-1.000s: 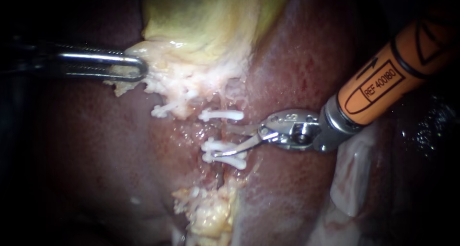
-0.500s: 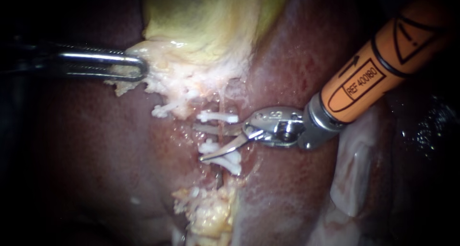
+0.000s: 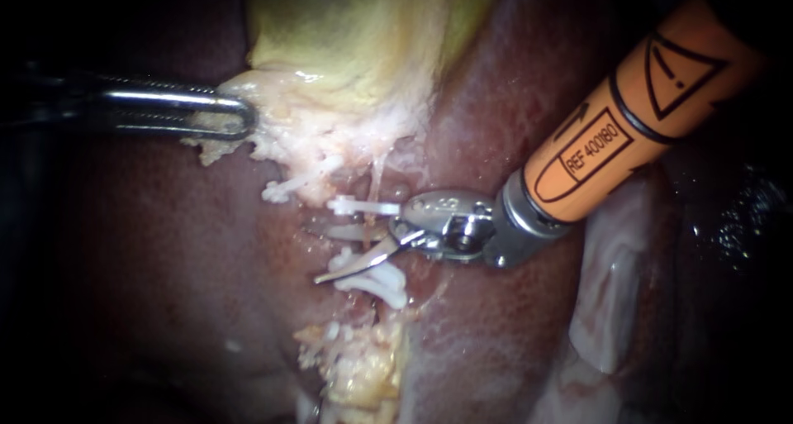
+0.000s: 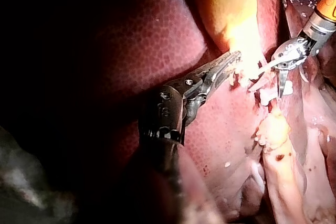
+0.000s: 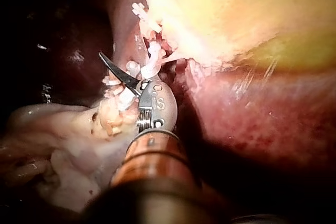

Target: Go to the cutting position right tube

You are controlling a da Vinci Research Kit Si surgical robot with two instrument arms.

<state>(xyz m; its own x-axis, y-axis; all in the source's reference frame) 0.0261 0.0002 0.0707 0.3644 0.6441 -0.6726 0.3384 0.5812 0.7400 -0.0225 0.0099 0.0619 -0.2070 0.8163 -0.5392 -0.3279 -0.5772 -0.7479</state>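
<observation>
Glossy wet liver (image 3: 165,250), matt white plastic clips (image 3: 363,205)

The right instrument (image 3: 324,255) is orange (black printed outlines), with a silver collar and curved steel blades. The left instrument (image 3: 239,118) is dark, its jaws slotted.

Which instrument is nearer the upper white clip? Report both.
Right. The right instrument, blades open, sits just below the upper white clip; the left instrument grips the gallbladder edge, far to its left.

The thin, pale tube (image 3: 377,184) runs from twelve to six o'clock, with white clips (image 3: 361,205) clamped across it.
</observation>
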